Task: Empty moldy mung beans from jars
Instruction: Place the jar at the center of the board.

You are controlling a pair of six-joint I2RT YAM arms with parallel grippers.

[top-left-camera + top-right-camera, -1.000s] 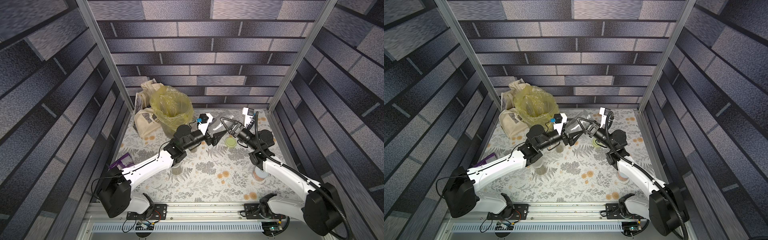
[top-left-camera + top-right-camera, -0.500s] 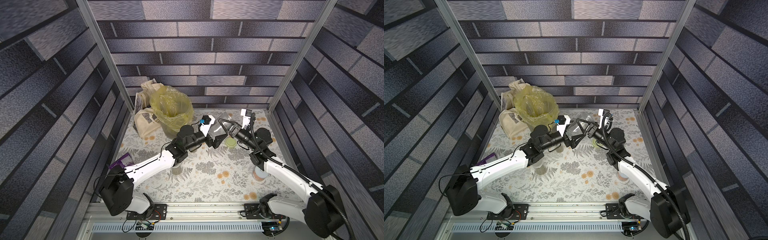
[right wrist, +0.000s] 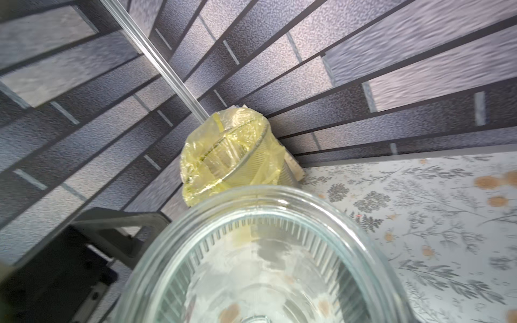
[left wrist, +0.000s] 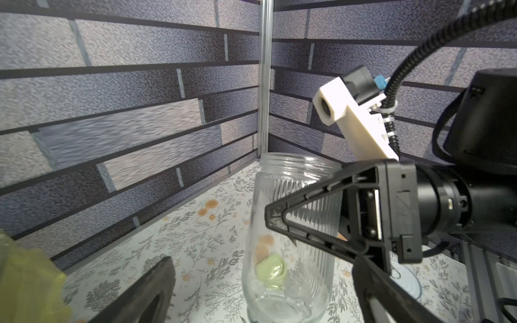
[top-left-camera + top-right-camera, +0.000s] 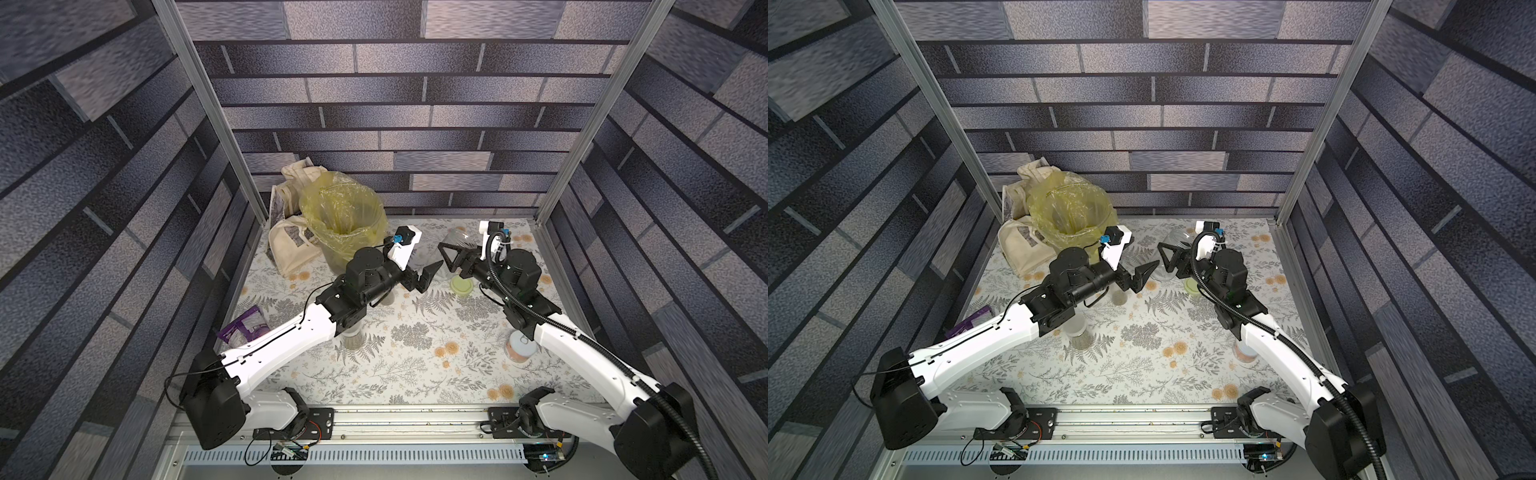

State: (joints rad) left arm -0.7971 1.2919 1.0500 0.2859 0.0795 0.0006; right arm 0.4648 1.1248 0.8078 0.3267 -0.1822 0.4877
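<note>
My right gripper (image 5: 453, 257) (image 5: 1170, 259) is shut on the wide clear jar (image 5: 454, 240) (image 5: 1173, 241) (image 4: 291, 237), lifted off the table with its mouth open. Looking into this jar (image 3: 265, 265) in the right wrist view, I see no mung beans. Its pale green lid (image 5: 461, 286) (image 5: 1192, 286) lies flat on the table below. My left gripper (image 5: 430, 276) (image 5: 1144, 276) (image 4: 263, 265) stands open just left of the held jar, not gripping it. A tall jar (image 5: 352, 338) (image 5: 1077, 332) with grey-green mung beans and a short jar (image 5: 1119, 297) stand partly under my left arm.
The grey bin with a yellow bag (image 5: 343, 230) (image 5: 1071, 216) (image 3: 235, 156) stands at the back left, with cloth bags (image 5: 286, 249) beside it. A pinkish can (image 5: 519, 347) (image 5: 1245, 351) sits by my right arm. A purple packet (image 5: 245, 330) lies at the left edge.
My left jaws have opened slightly wider beside the jar. My right arm has swung the jar upright, a little to the right.
</note>
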